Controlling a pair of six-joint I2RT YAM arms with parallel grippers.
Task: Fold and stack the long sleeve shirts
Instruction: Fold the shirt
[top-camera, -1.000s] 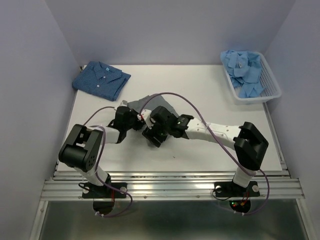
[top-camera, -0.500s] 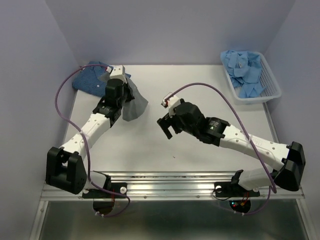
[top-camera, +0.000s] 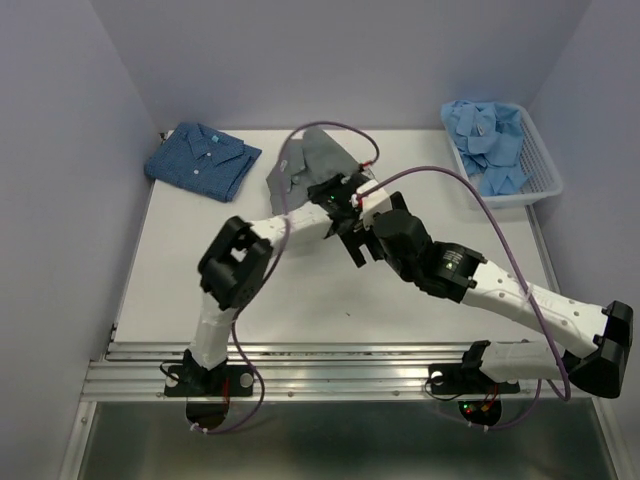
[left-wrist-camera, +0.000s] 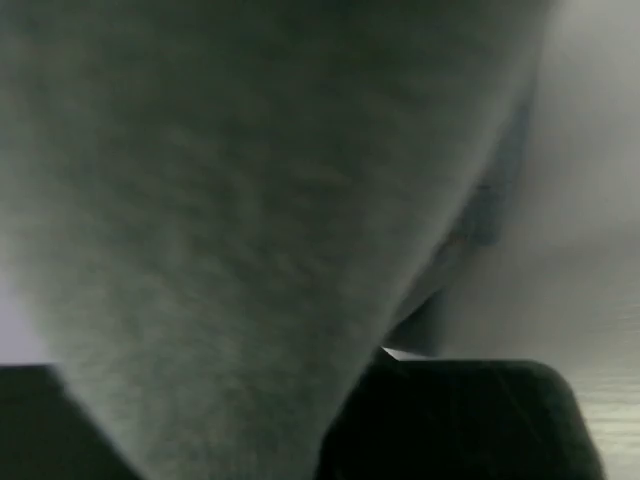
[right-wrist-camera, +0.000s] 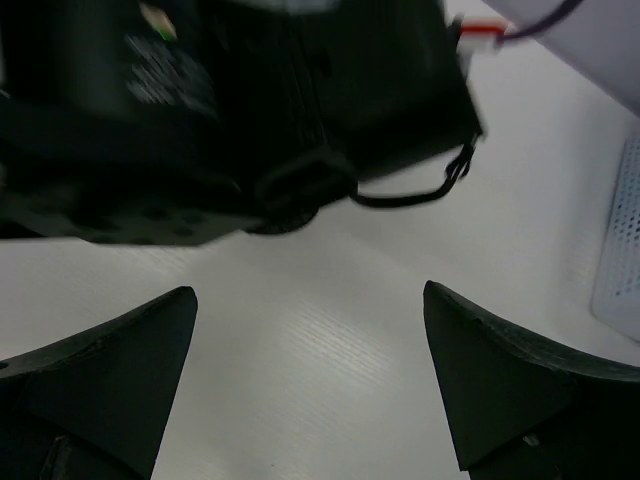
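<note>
The dark grey shirt (top-camera: 316, 160) hangs bunched from my left gripper (top-camera: 336, 186) over the back middle of the table. It fills the left wrist view (left-wrist-camera: 220, 220), down to the jaws, which seem shut on it. My right gripper (top-camera: 353, 240) is open and empty just in front of the left wrist; its fingers (right-wrist-camera: 100, 350) frame bare table, with the left arm's black body (right-wrist-camera: 230, 110) close ahead. The dark blue patterned shirt (top-camera: 201, 160) lies folded at the back left. Light blue shirts (top-camera: 488, 140) are heaped in the basket.
The white slatted basket (top-camera: 540, 180) stands at the back right, its edge showing in the right wrist view (right-wrist-camera: 620, 250). Purple cables loop above both arms. Walls close in the table on three sides.
My left arm has swung the grey shirt from the back left, beside the blue shirt, to the back middle. My right gripper has moved a little to the right.
</note>
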